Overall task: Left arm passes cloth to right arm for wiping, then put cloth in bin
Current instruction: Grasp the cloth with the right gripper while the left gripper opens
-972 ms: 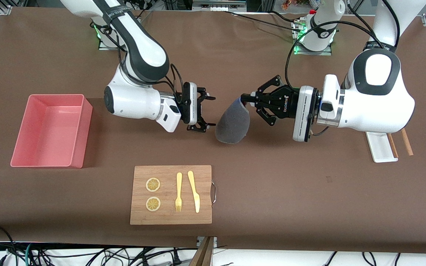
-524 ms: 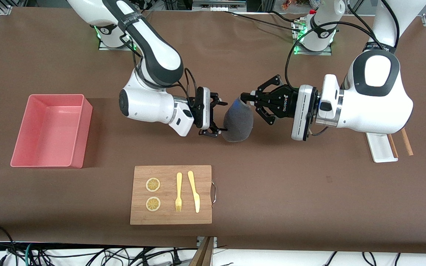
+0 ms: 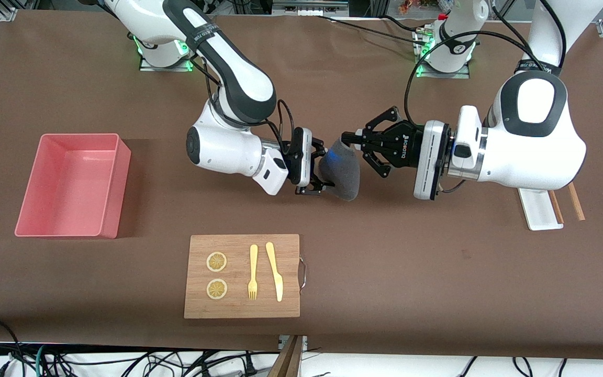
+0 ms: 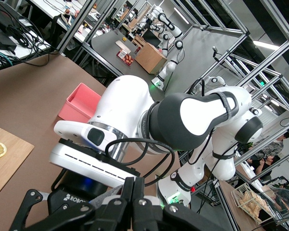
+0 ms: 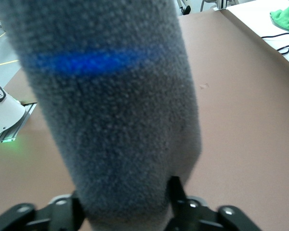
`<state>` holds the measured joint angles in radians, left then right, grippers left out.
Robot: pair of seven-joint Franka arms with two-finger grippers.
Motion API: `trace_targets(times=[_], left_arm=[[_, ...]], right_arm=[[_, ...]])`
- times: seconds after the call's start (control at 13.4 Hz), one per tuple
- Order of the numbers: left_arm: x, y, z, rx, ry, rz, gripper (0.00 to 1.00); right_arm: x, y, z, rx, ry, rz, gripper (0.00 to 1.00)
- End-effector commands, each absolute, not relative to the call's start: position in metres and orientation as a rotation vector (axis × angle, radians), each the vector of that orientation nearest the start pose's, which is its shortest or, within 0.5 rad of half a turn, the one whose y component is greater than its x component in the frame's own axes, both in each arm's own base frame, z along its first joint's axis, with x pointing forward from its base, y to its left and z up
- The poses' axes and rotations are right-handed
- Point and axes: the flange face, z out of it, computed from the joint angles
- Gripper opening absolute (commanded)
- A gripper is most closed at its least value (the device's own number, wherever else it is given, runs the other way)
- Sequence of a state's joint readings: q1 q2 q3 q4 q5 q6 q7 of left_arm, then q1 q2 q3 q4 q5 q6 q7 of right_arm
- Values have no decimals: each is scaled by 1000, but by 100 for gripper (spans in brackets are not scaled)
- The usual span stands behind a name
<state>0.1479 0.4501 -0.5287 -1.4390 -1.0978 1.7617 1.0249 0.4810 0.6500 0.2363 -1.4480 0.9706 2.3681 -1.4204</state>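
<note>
Right gripper [image 3: 323,166] has moved in from the bin's [image 3: 115,184] side — fingers now apart around the cloth [image 3: 342,168] | left gripper [image 3: 351,139] pinched shut on cloth's upper corner | cloth hangs in the air between both grippers, over table [image 3: 411,272] centre — bin at right arm's end

The cloth [image 3: 341,170] looks soft, fuzzy and matt; the bin [image 3: 115,183] is smooth plastic; the board [image 3: 238,303] is wood.
</note>
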Motion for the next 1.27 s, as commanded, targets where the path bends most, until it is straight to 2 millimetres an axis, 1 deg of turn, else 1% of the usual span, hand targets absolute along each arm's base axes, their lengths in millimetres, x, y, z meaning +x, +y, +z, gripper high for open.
trace_targets(times=[0.0,0.15,0.3,0.37,0.45,0.67,0.75,0.82,1.05,1.2], left_arm=[[633,-259,523,1567,-954,404,0],[634,-258,525,1567,-956,407,0],[634,-257,525,1569,-954,409,0],[634,-258,524,1568,-952,406,0],[634,-257,525,1570,-952,408,0],[634,-257,525,1569,-954,406,0],[633,-256,525,1568,-961,406,74],[633,-255,528,1560,-975,421,100],[634,-248,528,1549,-981,418,100],[634,-249,528,1548,-983,417,100]], right_arm=[[586,471,353,-1757,-1464,-667,0],[589,466,358,-1758,-1478,-673,0],[595,458,358,-1766,-1473,-670,0],[594,457,360,-1760,-1469,-656,0],[594,457,366,-1761,-1456,-642,0],[598,444,380,-1771,-1441,-591,0],[598,440,382,-1772,-1447,-570,0],[599,437,386,-1776,-1443,-559,0],[600,428,397,-1770,-1442,-521,0],[604,411,404,-1764,-1473,-475,0]])
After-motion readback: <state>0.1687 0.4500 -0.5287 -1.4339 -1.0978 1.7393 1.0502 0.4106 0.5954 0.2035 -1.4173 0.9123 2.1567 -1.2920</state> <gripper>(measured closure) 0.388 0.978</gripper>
